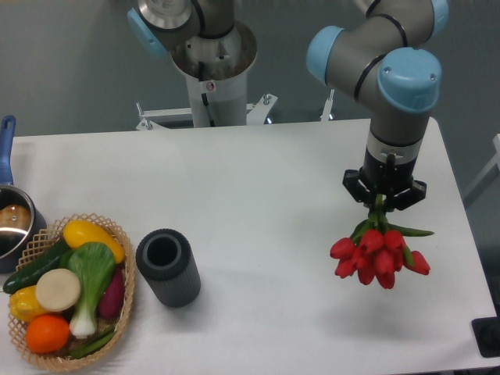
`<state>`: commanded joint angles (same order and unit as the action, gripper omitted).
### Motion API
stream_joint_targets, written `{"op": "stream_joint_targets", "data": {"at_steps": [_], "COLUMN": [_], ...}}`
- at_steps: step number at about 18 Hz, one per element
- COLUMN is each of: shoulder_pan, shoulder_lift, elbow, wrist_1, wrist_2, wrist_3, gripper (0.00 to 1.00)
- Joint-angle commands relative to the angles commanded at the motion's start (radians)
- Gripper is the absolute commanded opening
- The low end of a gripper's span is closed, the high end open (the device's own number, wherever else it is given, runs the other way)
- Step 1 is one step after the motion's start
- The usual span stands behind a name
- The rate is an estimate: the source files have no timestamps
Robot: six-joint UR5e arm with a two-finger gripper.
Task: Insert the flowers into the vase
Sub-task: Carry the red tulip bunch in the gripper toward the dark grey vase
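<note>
Fingers [380, 205] visible above flowers [378, 256]

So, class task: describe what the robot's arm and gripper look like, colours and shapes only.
The arm is made of grey, rounded tube sections with light blue caps at the joints. Its wrist narrows to a silver ring above a small black gripper. The fingers are black. No cables show on the arm.
</note>
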<state>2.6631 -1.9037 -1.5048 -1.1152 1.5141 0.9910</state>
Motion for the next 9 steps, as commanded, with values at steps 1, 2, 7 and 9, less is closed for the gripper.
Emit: {"op": "stream_joint_targets", "data": {"at_steps": [1, 2, 7, 9], "shoulder_pan": [-0.003, -0.006, -0.012, -0.011], "shoulder_lift": [0.002, 0.008, 0.020, 0.023], "elbow": [0.000, 0.005, 0.005, -0.011], "wrist_1": [0.000, 0.003, 0.040, 0.138], "wrist_2": [-0.005, -0.035, -0.144, -0.268], "wrist_3": [-0.002, -0.006, -0.037, -0.043], "gripper": [0.00, 0.00, 0.00, 0.00]}}
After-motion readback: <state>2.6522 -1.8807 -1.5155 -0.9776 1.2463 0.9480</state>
